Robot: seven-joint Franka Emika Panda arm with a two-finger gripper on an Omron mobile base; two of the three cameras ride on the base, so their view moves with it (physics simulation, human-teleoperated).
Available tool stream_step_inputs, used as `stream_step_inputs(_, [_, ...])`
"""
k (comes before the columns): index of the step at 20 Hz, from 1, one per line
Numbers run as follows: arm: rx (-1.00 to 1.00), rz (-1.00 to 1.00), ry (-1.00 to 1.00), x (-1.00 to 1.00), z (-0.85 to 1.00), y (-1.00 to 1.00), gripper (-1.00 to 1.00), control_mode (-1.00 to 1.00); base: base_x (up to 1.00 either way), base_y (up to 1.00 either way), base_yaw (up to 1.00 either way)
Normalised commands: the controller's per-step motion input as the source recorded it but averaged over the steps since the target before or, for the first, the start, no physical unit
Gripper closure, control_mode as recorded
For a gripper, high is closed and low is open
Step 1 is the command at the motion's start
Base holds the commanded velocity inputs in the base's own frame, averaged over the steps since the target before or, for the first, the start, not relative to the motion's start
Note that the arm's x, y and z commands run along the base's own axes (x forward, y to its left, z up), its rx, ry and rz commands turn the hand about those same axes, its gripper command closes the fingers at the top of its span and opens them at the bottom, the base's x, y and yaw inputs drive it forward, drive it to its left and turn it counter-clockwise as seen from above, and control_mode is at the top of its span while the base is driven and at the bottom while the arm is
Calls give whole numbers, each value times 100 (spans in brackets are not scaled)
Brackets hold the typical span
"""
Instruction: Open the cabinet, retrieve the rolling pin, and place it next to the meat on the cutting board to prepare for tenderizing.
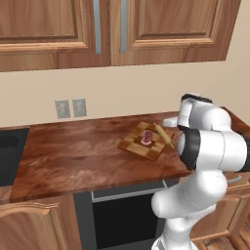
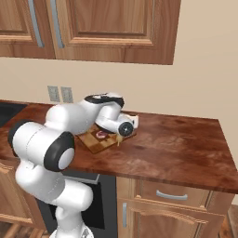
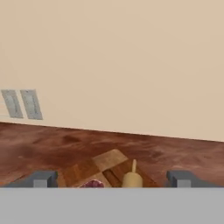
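The checkered cutting board [image 1: 139,144] lies on the wooden counter, with the small reddish meat [image 1: 147,138] near its middle. Along the board's right edge rests the light-tan rolling pin [image 1: 163,134], close beside the meat. In the hand view my gripper [image 3: 113,178] hovers low over the board [image 3: 105,166]. Its fingertips [image 3: 41,179] stand wide apart, open, with the rolling pin [image 3: 132,177] and the meat [image 3: 92,183] lying free between and beyond them. In the right base view my arm covers only the back part of the board [image 2: 100,143]. Overhead, the cabinet [image 1: 166,29] has its doors shut.
Two wall outlets [image 1: 71,108] sit on the beige wall behind the counter [image 1: 73,156]. A dark sunken area [image 1: 7,151] lies at the counter's left end. An oven front [image 1: 127,215] and drawers [image 2: 172,195] are below the front edge.
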Motion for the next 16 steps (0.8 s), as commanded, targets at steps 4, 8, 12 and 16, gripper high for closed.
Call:
stream_step_inputs(4, [0, 0, -1, -44, 74, -21, -100, -100, 0, 0, 0])
stream_step_inputs(8, [-1, 0, 0, -51, 70, -24, -100, -100, 0, 0, 0])
stream_step_inputs(12, [-2, 0, 0, -61, 63, -30, -100, -100, 0, 0, 0])
stream_step_inputs(16, [-1, -1, 0, -77, 58, -29, -100, -100, 0, 0, 0])
